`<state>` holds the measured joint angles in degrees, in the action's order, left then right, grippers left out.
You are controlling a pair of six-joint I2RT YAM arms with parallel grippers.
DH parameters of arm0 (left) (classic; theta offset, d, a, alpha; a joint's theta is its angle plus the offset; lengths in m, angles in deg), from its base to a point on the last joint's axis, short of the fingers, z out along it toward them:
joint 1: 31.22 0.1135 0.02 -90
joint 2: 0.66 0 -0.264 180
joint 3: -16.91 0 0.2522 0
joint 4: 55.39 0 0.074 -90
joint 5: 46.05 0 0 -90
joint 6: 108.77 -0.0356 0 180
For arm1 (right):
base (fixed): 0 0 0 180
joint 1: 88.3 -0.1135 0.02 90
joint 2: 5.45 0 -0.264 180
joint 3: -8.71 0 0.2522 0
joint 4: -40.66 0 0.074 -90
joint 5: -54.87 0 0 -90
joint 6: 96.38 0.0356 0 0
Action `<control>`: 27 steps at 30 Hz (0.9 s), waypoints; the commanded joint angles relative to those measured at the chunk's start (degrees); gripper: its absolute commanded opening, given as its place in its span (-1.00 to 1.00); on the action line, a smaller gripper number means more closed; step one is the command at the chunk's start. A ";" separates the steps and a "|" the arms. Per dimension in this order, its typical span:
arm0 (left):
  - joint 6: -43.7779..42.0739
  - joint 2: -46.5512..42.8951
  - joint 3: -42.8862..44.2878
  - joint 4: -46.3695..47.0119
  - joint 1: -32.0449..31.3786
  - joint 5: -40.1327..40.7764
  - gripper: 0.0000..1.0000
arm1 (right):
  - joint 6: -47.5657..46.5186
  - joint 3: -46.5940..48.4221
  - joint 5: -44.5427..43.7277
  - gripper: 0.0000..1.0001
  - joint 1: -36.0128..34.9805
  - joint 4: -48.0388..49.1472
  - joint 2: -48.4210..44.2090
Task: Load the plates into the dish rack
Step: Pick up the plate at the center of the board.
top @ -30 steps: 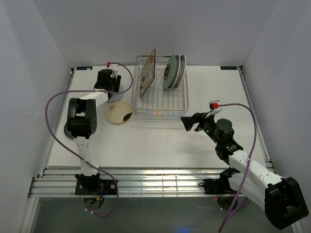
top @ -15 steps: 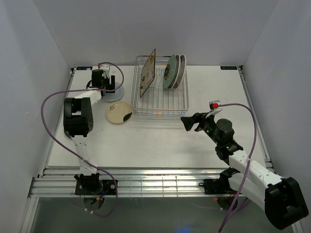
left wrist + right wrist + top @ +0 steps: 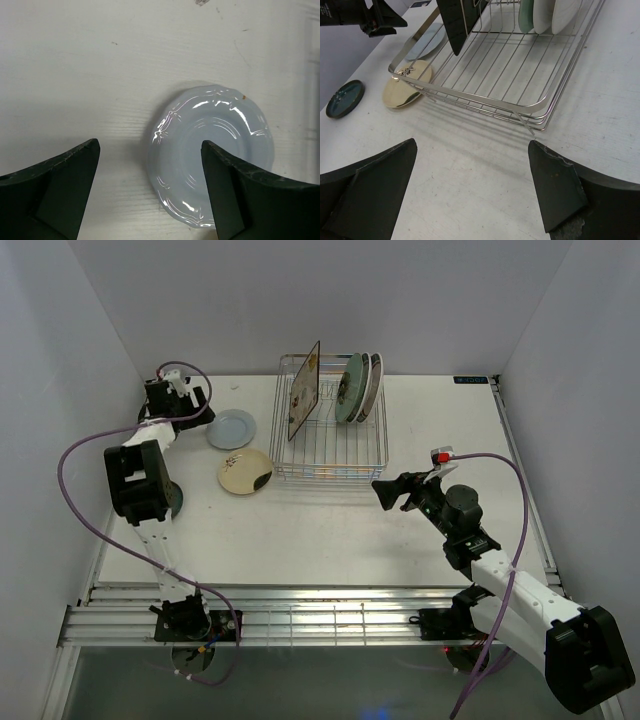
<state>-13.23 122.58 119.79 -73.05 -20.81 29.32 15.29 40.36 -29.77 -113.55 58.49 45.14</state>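
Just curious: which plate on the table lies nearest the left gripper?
The blue-grey plate, just beside the left gripper; the cream plate and dark teal plate lie farther off.

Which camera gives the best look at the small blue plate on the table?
Left wrist: the blue plate fills much of the frame from above, lying flat with its scalloped rim clear. Top external shows it small, left of the rack. Right wrist catches only part of it, behind the rack's corner.
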 commanded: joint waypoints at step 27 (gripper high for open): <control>13.09 13.51 15.99 -9.45 6.90 -31.24 0.75 | -0.23 -0.22 0.87 0.96 -0.32 3.56 -0.31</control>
<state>-1.52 135.33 133.34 -80.90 -14.43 2.17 15.29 40.36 -29.29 -113.55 58.84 45.51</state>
